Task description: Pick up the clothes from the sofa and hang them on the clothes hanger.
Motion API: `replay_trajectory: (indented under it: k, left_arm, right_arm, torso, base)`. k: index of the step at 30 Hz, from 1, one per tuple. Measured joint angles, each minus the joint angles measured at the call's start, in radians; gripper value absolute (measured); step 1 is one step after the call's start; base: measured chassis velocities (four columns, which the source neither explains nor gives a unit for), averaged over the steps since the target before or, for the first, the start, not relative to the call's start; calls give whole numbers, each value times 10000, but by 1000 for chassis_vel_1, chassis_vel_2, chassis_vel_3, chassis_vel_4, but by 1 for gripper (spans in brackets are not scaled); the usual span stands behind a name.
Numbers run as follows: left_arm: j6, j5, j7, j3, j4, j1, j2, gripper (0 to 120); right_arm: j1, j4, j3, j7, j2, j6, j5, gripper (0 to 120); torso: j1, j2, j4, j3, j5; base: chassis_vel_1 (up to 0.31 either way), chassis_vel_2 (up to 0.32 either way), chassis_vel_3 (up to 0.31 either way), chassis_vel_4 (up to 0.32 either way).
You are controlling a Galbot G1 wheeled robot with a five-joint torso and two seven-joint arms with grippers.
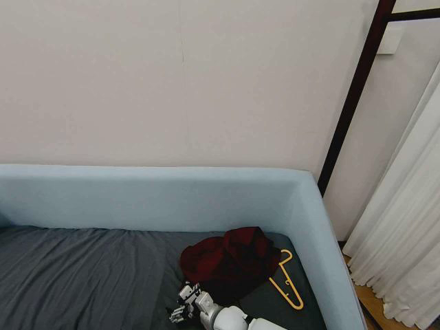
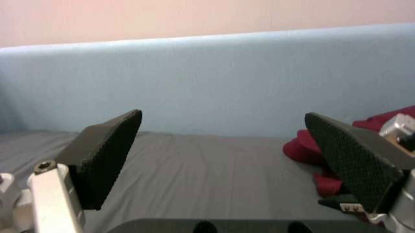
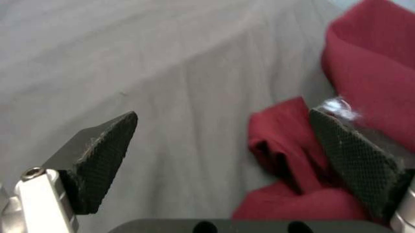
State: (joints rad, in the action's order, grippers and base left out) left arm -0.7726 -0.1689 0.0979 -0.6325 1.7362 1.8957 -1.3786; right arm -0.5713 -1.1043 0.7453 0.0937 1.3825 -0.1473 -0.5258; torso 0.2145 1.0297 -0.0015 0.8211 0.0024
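Observation:
A dark red garment (image 1: 230,261) lies crumpled on the sofa's grey seat (image 1: 82,275), near the right armrest. A yellow clothes hanger (image 1: 287,280) lies flat just right of it. My right gripper (image 1: 184,302) hovers at the garment's near-left edge. In the right wrist view it (image 3: 227,160) is open, with red folds (image 3: 292,145) beside one finger and grey fabric under the gap. My left gripper (image 2: 227,160) is open well above the seat, holding nothing and facing the blue backrest (image 2: 214,82), with the red garment (image 2: 302,145) off to one side.
The light blue sofa back and right armrest (image 1: 309,206) wall in the seat. A black rack pole (image 1: 350,103) rises behind the armrest against the wall. White curtains (image 1: 405,240) hang at the right. The seat's left part is bare.

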Motion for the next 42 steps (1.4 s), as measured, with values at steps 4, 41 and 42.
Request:
replay_trajectory:
  k: [4,41,42]
  left_arm:
    - [-26,-62,0,-2,-10,-44,4,99]
    - [-145,-230,-8,30,-166,-344,-121,99]
    - [-138,-255,-9,58,-204,-375,-118,99]
  right_arm:
    - [105,243,-8,261,152,-176,62,94]
    - [636,-405,514,1004,-505,-1012,55,0]
    - [639,-991,420,1046,-867,-941,15,0]
  torso:
    - [0,-1,1,0,2]
    - [1,-1,2,1,4]
    - [1,-1,2,0,4]
  base:
    - [0,0,0,0]
    - [0,0,0,0]
    - [0,0,0,0]
